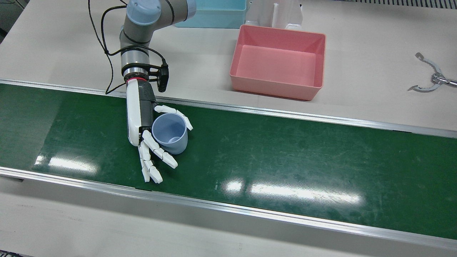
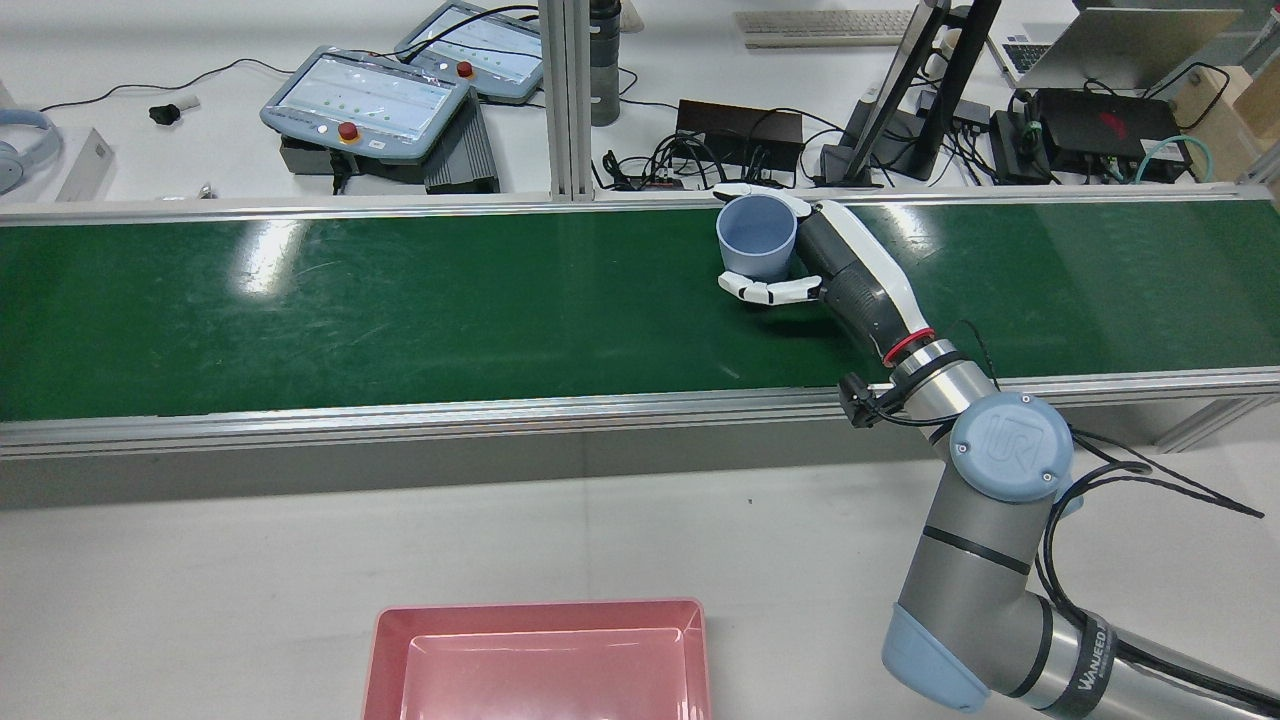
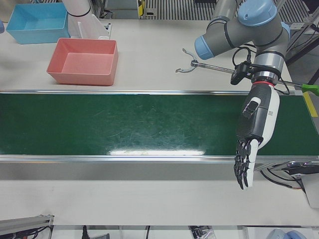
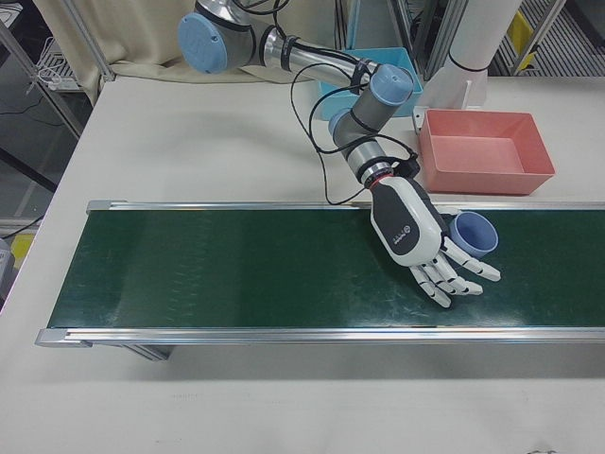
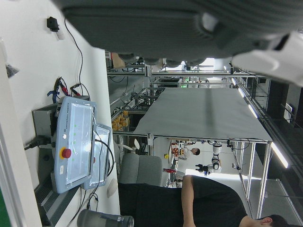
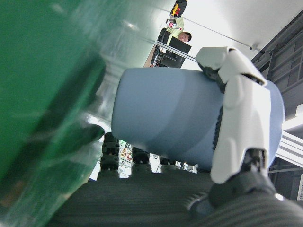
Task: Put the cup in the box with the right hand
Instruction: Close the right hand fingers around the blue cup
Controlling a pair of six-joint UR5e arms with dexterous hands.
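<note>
On the green belt [image 1: 271, 164] the right hand [image 1: 148, 137] lies beside the blue cup [image 1: 170, 132], thumb behind it and fingers [image 1: 157, 157] spread in front, touching its wall but not closed. The cup stands upright. Farther on the counter [image 1: 375, 53] sits the pink box [image 1: 278, 62]. The left hand [image 3: 253, 134] hangs with fingers straight, holding nothing.

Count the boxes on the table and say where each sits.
2. The pink box sits on the table behind the belt; the blue box is behind it, beside the pedestal. Others may lie out of view.
</note>
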